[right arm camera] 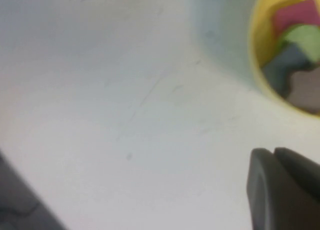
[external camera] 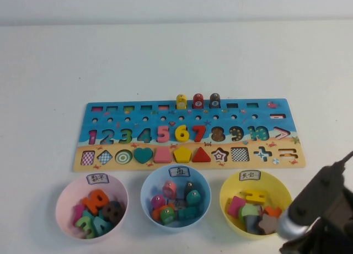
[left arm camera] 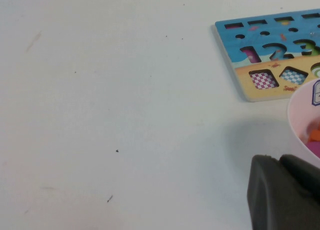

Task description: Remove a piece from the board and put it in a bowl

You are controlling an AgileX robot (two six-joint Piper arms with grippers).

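The board (external camera: 187, 133) lies across the middle of the table; its near left corner shows in the left wrist view (left arm camera: 240, 65). The numerals 5, 6 and 7 sit in their slots. A dark brown numeral 8 (external camera: 113, 211) lies in the pale pink bowl (external camera: 65, 201) among other numerals. The 8 slot (external camera: 218, 134) on the board looks empty. My left gripper (left arm camera: 277, 157) is shut and empty, low over the table beside the pink bowl's rim (left arm camera: 299, 121). My right gripper (right arm camera: 274, 150) is shut and empty beside the yellow bowl (right arm camera: 259, 55). The right arm (external camera: 322, 210) is at the near right.
A light blue bowl (external camera: 148, 193) with pegs stands in the middle. A yellow bowl (external camera: 227, 194) with shape pieces stands at the right. Three pegs (external camera: 198, 101) stand at the board's far edge. Bare white table lies left of and behind the board.
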